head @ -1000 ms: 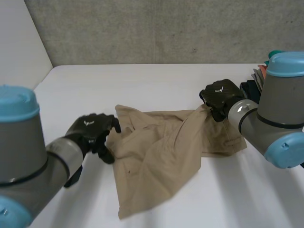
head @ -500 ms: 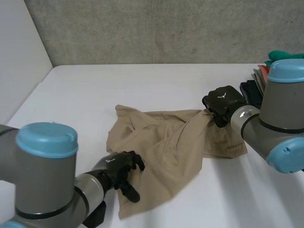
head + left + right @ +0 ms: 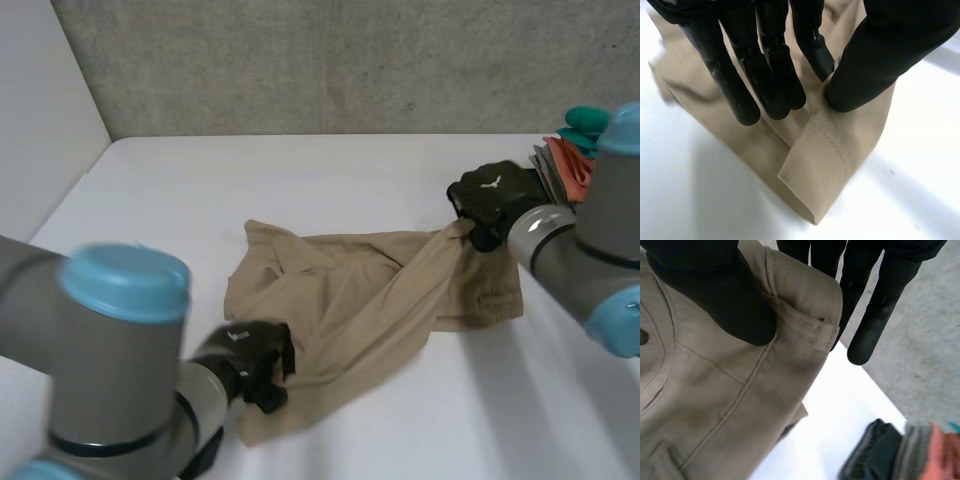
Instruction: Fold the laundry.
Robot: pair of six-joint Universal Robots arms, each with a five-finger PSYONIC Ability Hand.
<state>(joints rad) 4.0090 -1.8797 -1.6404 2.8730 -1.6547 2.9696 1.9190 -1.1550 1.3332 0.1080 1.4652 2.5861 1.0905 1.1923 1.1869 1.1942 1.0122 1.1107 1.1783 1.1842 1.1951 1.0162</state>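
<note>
A pair of tan trousers [image 3: 350, 300] lies crumpled in the middle of the white table [image 3: 300, 180]. My left hand [image 3: 250, 358] is at the garment's near left edge, its thumb [image 3: 875, 65] pinching the hemmed cloth [image 3: 825, 165] against the fingers [image 3: 775, 80]. My right hand [image 3: 492, 200] holds the far right end lifted off the table. There the thumb [image 3: 715, 295] and fingers [image 3: 875, 315] clamp a thick seamed edge of the tan trousers [image 3: 715, 405].
A stack of folded clothes [image 3: 560, 160] in dark, grey, orange and green sits at the table's right edge, close behind my right hand. It shows past the lifted cloth as the folded clothes [image 3: 900, 455]. A grey wall backs the table.
My left hand moved from the trousers' left side down to the near left edge and closed on it. My right hand carried its end slightly right and back.
</note>
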